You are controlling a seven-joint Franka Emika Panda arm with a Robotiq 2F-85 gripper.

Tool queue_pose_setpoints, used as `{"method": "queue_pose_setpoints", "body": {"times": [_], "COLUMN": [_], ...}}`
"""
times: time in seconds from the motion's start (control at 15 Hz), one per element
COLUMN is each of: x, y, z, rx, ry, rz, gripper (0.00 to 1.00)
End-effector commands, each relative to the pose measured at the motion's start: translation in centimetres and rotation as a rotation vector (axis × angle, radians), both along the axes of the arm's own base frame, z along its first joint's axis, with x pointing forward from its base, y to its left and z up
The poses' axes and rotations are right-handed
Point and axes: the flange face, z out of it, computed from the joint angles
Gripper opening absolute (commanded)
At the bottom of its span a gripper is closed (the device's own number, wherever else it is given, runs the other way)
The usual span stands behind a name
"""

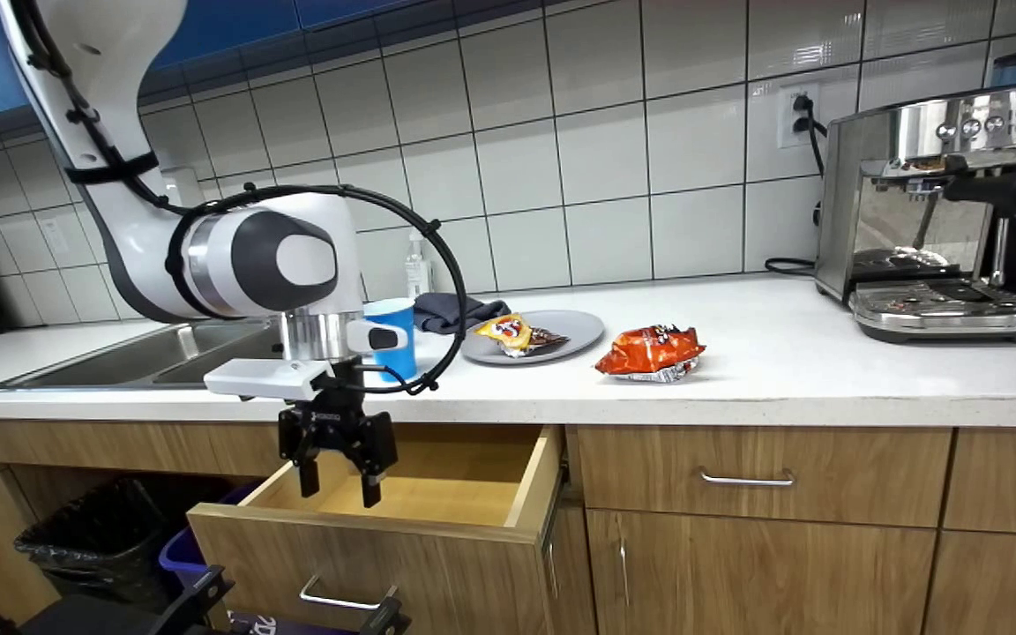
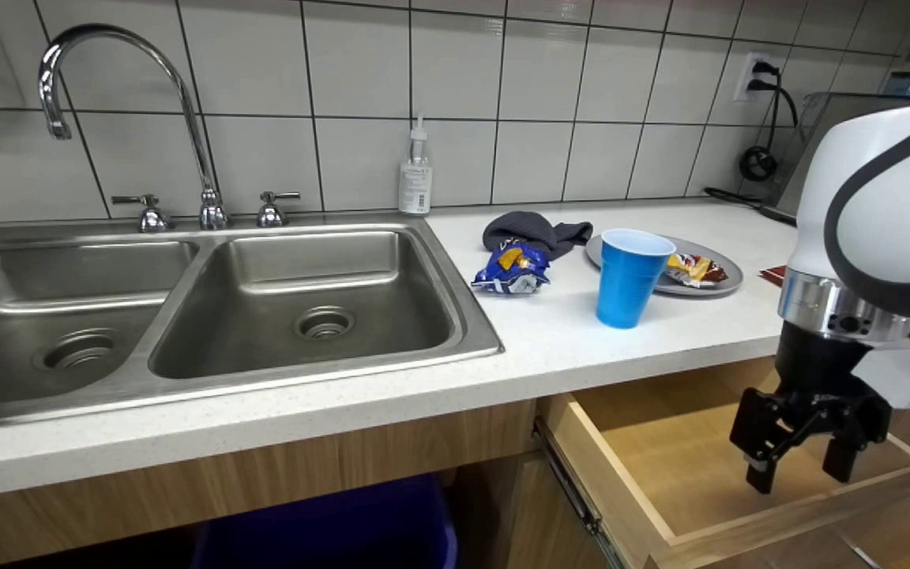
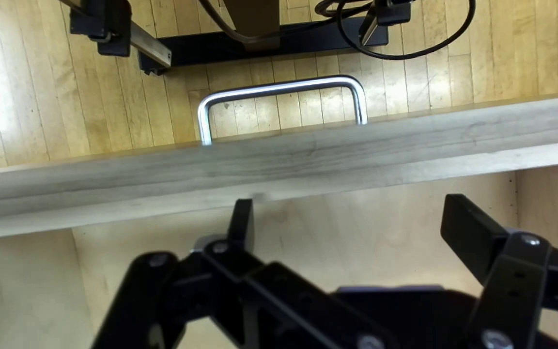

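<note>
My gripper (image 1: 339, 487) is open with nothing between its fingers. It points down over the pulled-out wooden drawer (image 1: 437, 564), near the drawer's front panel. The wrist view shows the fingers (image 3: 351, 213) wide apart above the drawer floor, just inside the front edge (image 3: 279, 162). The metal drawer handle (image 3: 281, 89) is beyond that edge. On the counter above stand a blue cup (image 2: 633, 280), a blue snack bag (image 2: 512, 269) and a grey plate (image 1: 580, 326) with a yellow-brown snack bag (image 1: 517, 333) on it. A red snack bag (image 1: 649, 351) lies beside the plate.
A dark cloth (image 2: 534, 229) lies behind the blue bag. A double sink (image 2: 325, 276) with a faucet (image 2: 206, 158) and a soap bottle (image 2: 415, 174) adjoin. A coffee machine (image 1: 931, 220) stands at the counter's far end. A black-lined bin (image 1: 107, 538) is below the counter.
</note>
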Motion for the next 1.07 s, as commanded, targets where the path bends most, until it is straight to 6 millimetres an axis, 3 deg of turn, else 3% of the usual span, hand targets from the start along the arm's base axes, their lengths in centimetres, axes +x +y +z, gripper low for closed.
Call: {"method": "queue_pose_setpoints", "body": {"times": [0.0, 0.4, 1.0], "x": [-0.1, 1.5, 3.8], "y": [0.5, -1.5, -6.9], "z": [2.8, 6.1, 10.6], "rx": [0.017, 0.006, -0.021], "ry": [-0.014, -0.076, -0.177], "rz": [-0.01, -0.066, -0.2], "gripper": [1.0, 1.0, 1.0]}}
